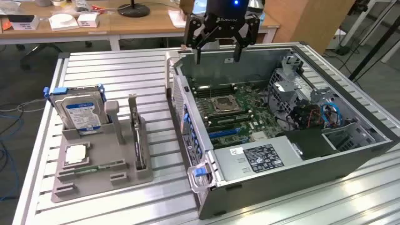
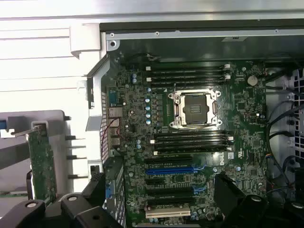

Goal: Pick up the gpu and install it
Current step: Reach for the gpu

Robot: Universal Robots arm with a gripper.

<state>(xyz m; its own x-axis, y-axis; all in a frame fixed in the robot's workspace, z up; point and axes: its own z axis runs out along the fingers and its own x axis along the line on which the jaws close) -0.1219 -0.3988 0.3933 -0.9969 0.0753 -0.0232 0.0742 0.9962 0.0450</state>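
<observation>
The black robot gripper [image 1: 218,59] hangs above the far end of the open grey computer case [image 1: 350,154]. Its fingers [image 1: 198,55] are spread wide apart with nothing between them. Directly beneath the fingers lies the green motherboard [image 1: 240,123], with its square silver processor socket [image 1: 224,104] just below and nearer than the fingertips.

The gpu, a thin dark card with a silvery bracket at one end [image 1: 138,143], is well apart from the fingers, outside the case towards the exterior view's left. It stands on its edge in a slot of the grey moulded holder [image 1: 103,180] on the ribbed aluminium surface [image 1: 125,65]. In the wrist view the same card [image 2: 42,159] shows beyond the case wall, with the fingers [image 2: 71,209] clear of it.

Farther from the fingers than the card, a boxy silver hard drive with a blue label [image 1: 80,112] stands upright in the same holder.
</observation>
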